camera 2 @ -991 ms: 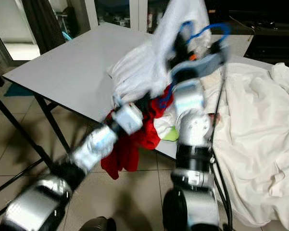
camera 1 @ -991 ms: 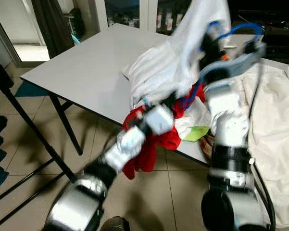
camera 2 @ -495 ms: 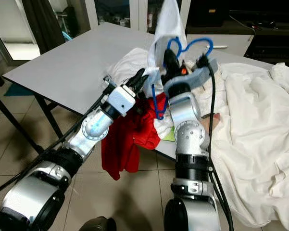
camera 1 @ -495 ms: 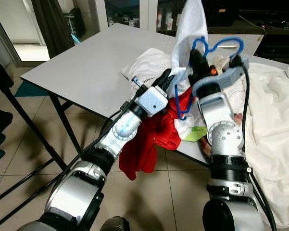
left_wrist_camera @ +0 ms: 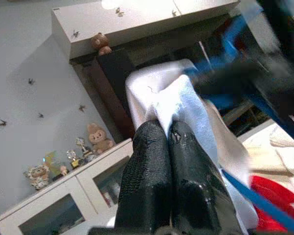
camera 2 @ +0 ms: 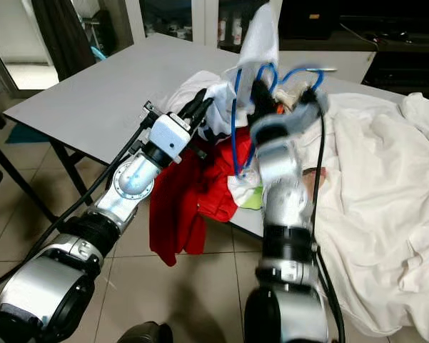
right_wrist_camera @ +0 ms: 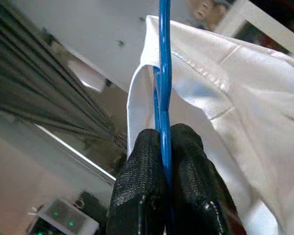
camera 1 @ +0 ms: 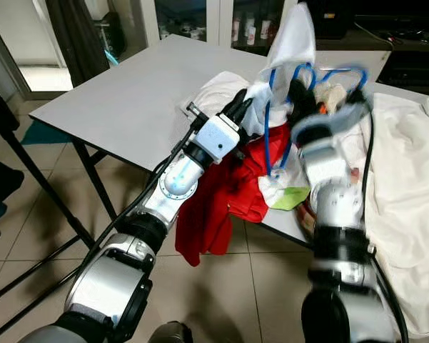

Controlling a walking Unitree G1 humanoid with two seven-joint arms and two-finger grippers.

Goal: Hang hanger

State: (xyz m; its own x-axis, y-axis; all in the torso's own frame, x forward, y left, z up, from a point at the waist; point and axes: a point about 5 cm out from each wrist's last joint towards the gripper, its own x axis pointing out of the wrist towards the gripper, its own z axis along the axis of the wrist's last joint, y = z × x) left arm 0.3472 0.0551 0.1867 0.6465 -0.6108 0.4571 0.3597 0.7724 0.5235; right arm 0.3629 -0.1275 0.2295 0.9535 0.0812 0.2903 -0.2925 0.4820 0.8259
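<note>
- The blue hanger (camera 1: 275, 114) is up in the air above our table's near edge, its wire partly inside the white garment (camera 1: 293, 43) we are lifting.
- Our right gripper (right_wrist_camera: 162, 161) is clenched on the hanger's thin blue wire, which runs up between the two black fingers.
- Our left gripper (left_wrist_camera: 161, 142) is pinched tight on a fold of that white garment, just beside the hanger.
- Below our grippers a red garment (camera 1: 225, 196) droops over the edge of the grey table (camera 1: 128, 100).
- More white cloth (camera 2: 385, 214) is heaped on our right.
</note>
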